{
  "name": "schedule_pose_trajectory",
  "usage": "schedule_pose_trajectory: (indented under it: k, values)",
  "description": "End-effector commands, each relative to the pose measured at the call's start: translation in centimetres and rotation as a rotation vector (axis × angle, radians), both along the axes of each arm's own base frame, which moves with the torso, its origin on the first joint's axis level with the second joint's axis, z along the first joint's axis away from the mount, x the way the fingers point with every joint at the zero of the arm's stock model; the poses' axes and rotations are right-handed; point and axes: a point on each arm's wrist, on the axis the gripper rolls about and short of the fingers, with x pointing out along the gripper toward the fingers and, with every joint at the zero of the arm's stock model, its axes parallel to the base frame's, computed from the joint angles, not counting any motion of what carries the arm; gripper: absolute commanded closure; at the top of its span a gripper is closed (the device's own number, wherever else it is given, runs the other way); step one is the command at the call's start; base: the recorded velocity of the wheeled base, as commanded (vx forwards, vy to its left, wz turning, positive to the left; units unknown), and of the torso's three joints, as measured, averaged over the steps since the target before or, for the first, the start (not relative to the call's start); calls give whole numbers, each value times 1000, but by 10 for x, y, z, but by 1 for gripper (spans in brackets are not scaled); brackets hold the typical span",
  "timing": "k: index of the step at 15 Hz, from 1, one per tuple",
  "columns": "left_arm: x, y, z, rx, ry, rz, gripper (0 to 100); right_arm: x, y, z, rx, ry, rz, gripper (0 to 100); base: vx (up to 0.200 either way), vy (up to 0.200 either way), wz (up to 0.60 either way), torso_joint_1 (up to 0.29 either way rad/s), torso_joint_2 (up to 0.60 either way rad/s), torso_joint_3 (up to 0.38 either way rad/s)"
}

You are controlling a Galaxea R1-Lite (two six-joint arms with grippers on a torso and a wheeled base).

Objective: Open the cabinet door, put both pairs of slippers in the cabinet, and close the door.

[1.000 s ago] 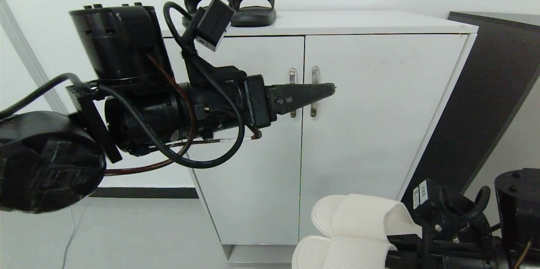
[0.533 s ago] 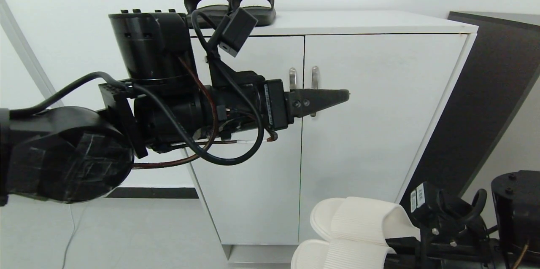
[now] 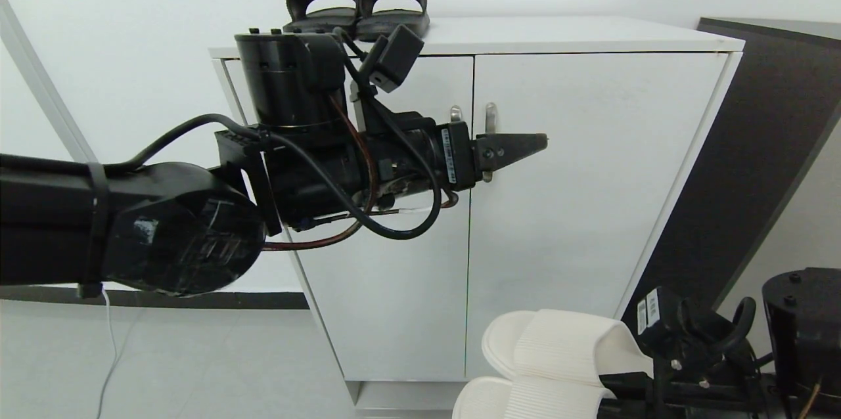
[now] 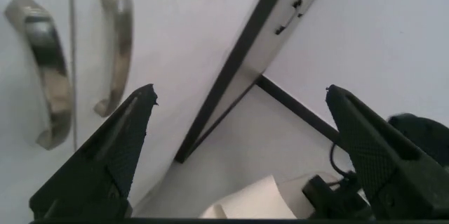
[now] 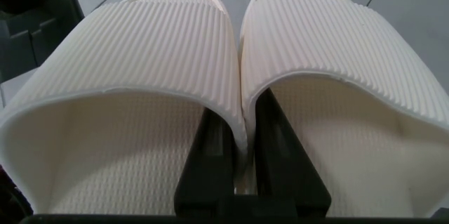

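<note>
Door handles (image 3: 490, 118) half behind left pincer (image 3: 535, 142)

I'm seeing bright, even light washing over the white cabinet (image 3: 591, 176), reflections glinting on its metal handles (image 4: 43, 69), shadows staying faint.

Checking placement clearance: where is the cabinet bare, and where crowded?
Free: the white cabinet top from the black rubber slippers to its right edge. Crowded: the metal handles, with the left gripper, jaws open, before them; the door's foot, with white ribbed slippers.
</note>
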Motion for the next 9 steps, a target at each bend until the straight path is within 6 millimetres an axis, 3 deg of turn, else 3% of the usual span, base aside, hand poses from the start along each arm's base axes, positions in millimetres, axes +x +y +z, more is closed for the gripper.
schedule_pose_trajectory:
  k: [1,9]
  values:
    - [4,-3,-5,8,10,3,0,0,0,-1,-4,4,1,100,0,0,0,0,0,0]
    - [23,-15,-16,20,21,130,0,2,2,-6,-20,19,2,100,0,0,0,0,0,0]
